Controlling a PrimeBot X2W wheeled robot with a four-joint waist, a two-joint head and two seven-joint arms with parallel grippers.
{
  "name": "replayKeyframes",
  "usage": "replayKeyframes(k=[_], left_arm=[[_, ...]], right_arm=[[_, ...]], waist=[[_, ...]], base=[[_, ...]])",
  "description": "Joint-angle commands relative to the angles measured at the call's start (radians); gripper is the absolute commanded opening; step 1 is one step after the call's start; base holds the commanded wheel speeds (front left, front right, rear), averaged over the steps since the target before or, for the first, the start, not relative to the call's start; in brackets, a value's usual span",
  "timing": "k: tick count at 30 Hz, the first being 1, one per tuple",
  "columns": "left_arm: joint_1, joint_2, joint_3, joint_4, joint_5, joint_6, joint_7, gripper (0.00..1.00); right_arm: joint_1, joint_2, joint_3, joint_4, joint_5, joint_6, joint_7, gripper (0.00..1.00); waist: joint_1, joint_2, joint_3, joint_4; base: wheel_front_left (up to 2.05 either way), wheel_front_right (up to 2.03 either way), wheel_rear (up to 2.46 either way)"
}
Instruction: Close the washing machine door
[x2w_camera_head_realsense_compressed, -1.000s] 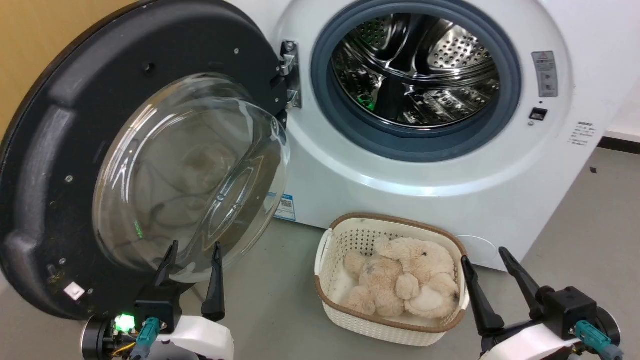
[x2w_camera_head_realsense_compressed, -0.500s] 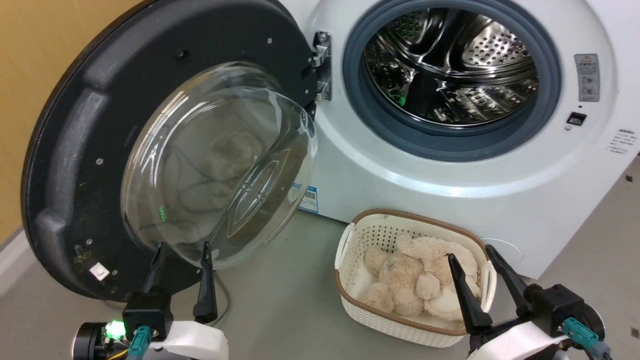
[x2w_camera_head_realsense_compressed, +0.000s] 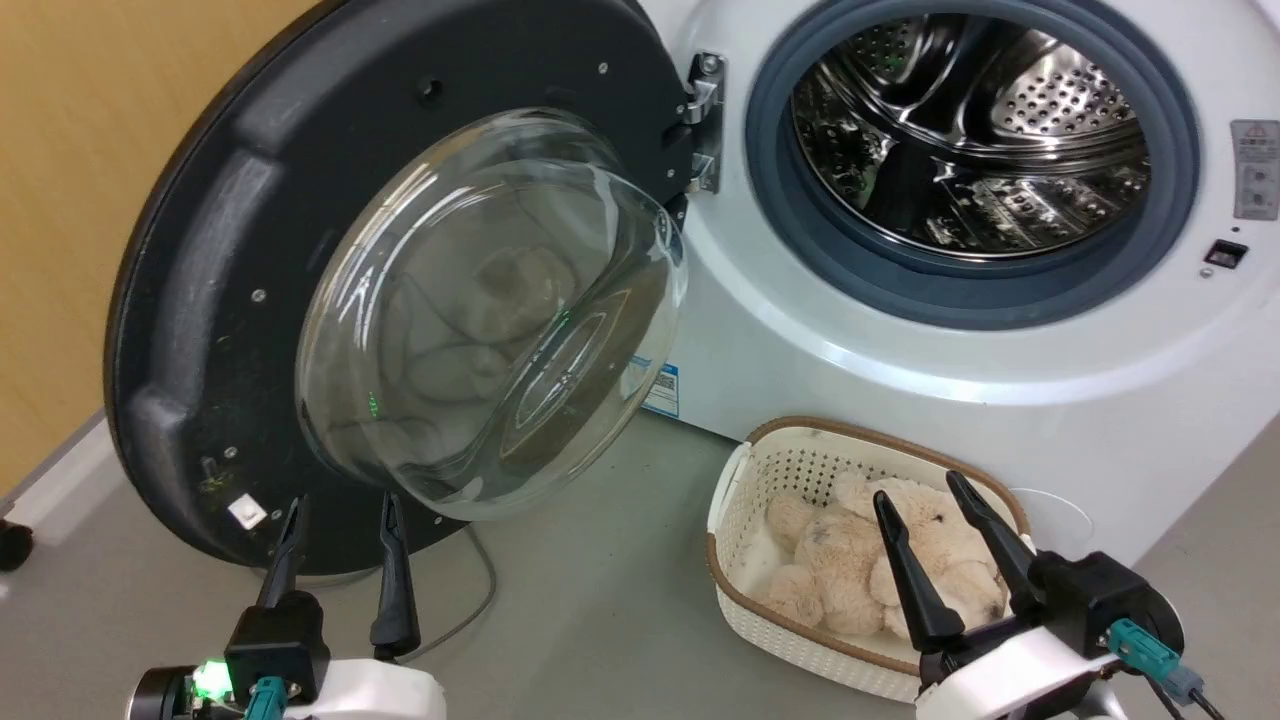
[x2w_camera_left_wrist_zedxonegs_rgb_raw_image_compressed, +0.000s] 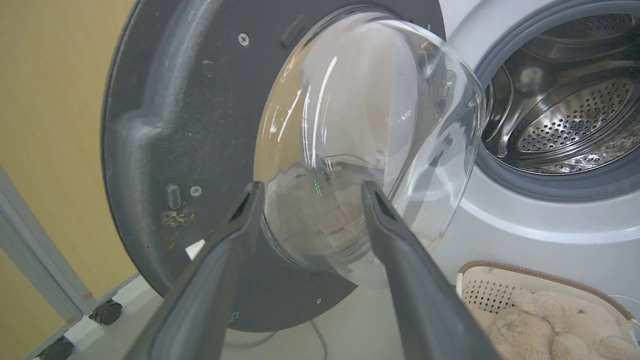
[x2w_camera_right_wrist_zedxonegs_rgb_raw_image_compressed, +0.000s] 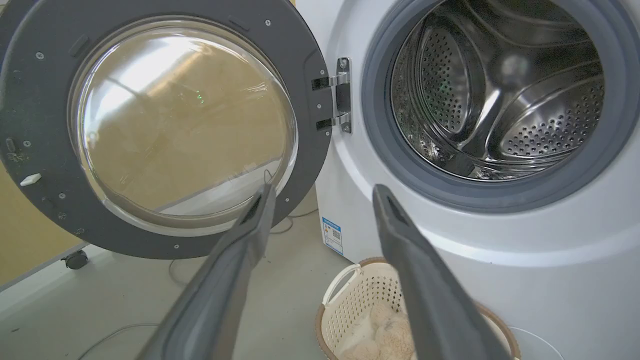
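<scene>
Dark fingers stand apart on both grippers, holding nothing. Left gripper (x2w_camera_head_realsense_compressed: 340, 503) points up at the lower edge of the door (x2w_camera_head_realsense_compressed: 230, 250), tips near the glass bowl (x2w_camera_head_realsense_compressed: 490, 310) and seemingly short of touching it. Right gripper (x2w_camera_head_realsense_compressed: 916, 487) hovers over the basket (x2w_camera_head_realsense_compressed: 800, 468), above the plush toy (x2w_camera_head_realsense_compressed: 830, 545) lying in it. The door hangs wide open on its hinge (x2w_camera_head_realsense_compressed: 703, 120) at the washer's (x2w_camera_head_realsense_compressed: 900, 400) left, inner face towards the robot. Beyond, a grey gasket (x2w_camera_head_realsense_compressed: 770, 200) rings the steel drum (x2w_camera_head_realsense_compressed: 970, 130). A cable (x2w_camera_head_realsense_compressed: 488, 590) lies on the floor (x2w_camera_head_realsense_compressed: 580, 620) under the door.
</scene>
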Motion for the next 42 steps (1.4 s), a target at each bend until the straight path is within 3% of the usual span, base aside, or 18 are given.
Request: replayKeyframes(k=[1,42], left_arm=[[0.014,-0.001,0.000,-0.005,-0.003,0.006,-0.008,1.00],[0.050,0.005,-0.010,-0.034,0.001,0.070,-0.093,1.00]], right_arm=[[-0.017,-0.007,0.005,0.005,0.014,0.001,-0.008,1.00],[-0.037,-0.034,0.089,0.042,0.111,0.001,-0.093,1.00]], waist=[[0.0000,0.0000,0.000,0.006],[0.0000,0.0000,0.007,0.178]], base=[[-0.07,-0.07,-0.07],[-0.02,-0.02,-0.02]])
